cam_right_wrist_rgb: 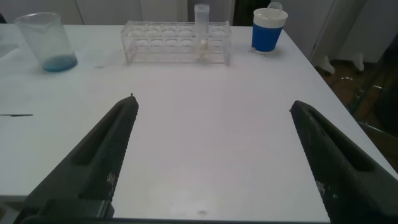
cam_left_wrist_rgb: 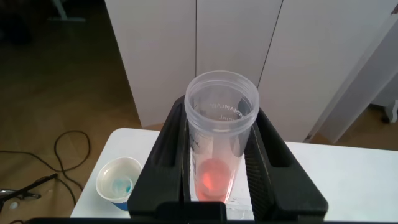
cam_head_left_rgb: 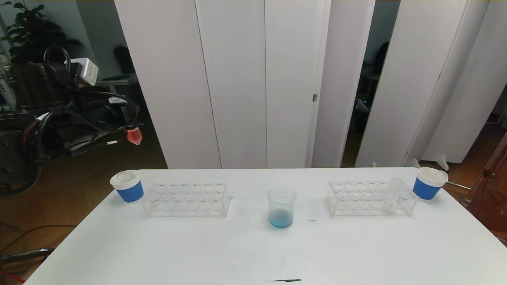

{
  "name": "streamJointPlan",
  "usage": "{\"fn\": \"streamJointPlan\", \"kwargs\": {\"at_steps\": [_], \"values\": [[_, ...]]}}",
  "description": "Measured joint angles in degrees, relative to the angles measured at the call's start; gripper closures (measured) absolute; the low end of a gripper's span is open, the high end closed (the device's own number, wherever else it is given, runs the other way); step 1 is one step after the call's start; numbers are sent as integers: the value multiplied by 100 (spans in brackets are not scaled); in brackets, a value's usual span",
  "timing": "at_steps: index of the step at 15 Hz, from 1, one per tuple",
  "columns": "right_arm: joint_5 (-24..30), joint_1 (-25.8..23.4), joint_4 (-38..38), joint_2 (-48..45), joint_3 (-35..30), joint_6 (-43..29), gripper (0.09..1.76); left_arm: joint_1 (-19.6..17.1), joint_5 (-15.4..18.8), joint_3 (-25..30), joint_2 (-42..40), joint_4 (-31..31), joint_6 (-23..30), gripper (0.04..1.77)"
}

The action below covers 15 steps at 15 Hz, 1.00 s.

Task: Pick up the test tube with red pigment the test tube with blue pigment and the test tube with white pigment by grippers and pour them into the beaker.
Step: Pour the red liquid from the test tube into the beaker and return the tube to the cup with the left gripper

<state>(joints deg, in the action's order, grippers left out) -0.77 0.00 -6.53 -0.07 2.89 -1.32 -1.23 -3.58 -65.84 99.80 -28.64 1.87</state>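
Red-orange liquid is seen at the bottom of the test tube with red pigment point(cam_left_wrist_rgb: 221, 146), which is clamped between the left gripper's point(cam_left_wrist_rgb: 224, 165) fingers, raised left of the table point(cam_head_left_rgb: 253, 253). The right gripper point(cam_right_wrist_rgb: 214, 155) is held wide apart over the near table. The beaker point(cam_head_left_rgb: 281, 207), centre, contains blue liquid. The test tube with white pigment point(cam_head_left_rgb: 392, 192) stands in the right rack point(cam_head_left_rgb: 370, 198).

My head cam looks down & fwd over the table point(cam_head_left_rgb: 253, 253), L wrist cam sits close over its near-left corner, R wrist cam low near its front; head/R share the beaker point(cam_head_left_rgb: 281, 207).
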Motion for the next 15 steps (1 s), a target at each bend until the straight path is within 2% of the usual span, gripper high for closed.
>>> {"fn": "streamJointPlan", "kwargs": {"at_steps": [5,7,12,15], "values": [[0,0,0,0,0,0,10,-45,39,-91,-124,133,13,123],[0,0,0,0,0,2,10,-15,179,-276,-185,551,11,123],[0,0,-2,0,0,2,10,101,1204,-1130,-334,1610,15,123],[-2,0,-2,0,0,0,10,329,2171,-1418,-363,1729,-13,123]]}}
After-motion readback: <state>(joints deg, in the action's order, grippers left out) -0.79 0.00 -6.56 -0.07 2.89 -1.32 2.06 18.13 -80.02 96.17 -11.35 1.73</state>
